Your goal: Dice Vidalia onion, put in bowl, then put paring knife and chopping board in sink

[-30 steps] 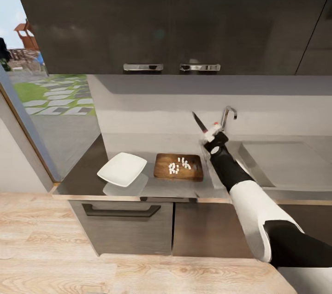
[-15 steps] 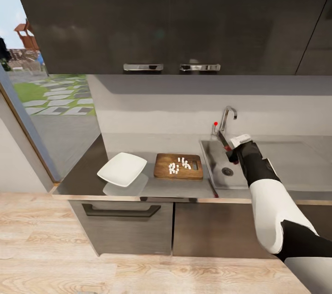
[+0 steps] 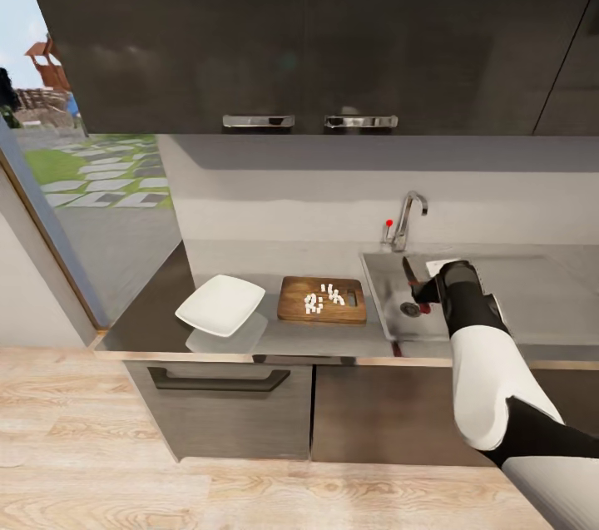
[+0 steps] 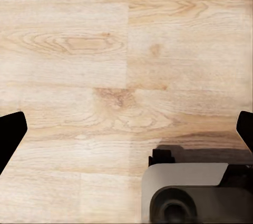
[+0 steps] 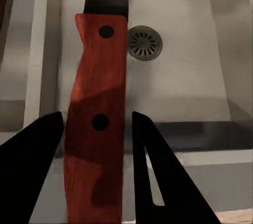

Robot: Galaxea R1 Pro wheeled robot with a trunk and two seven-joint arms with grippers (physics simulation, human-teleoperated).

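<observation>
Partly cropped: paring knife (image 5: 97, 103) blade.

The sink (image 3: 391, 322) basin lies open below; the faucet (image 3: 406, 218) stands behind.

Dark glossy wall cabinets (image 3: 308, 22) hang above a pale grey backsplash (image 3: 333, 189), with two chrome handles (image 3: 259, 121) side by side at their lower edge. A window (image 3: 75, 147) at the bench's left end shows grass and stepping stones. Light wood floor (image 4: 105, 76) lies below.
</observation>
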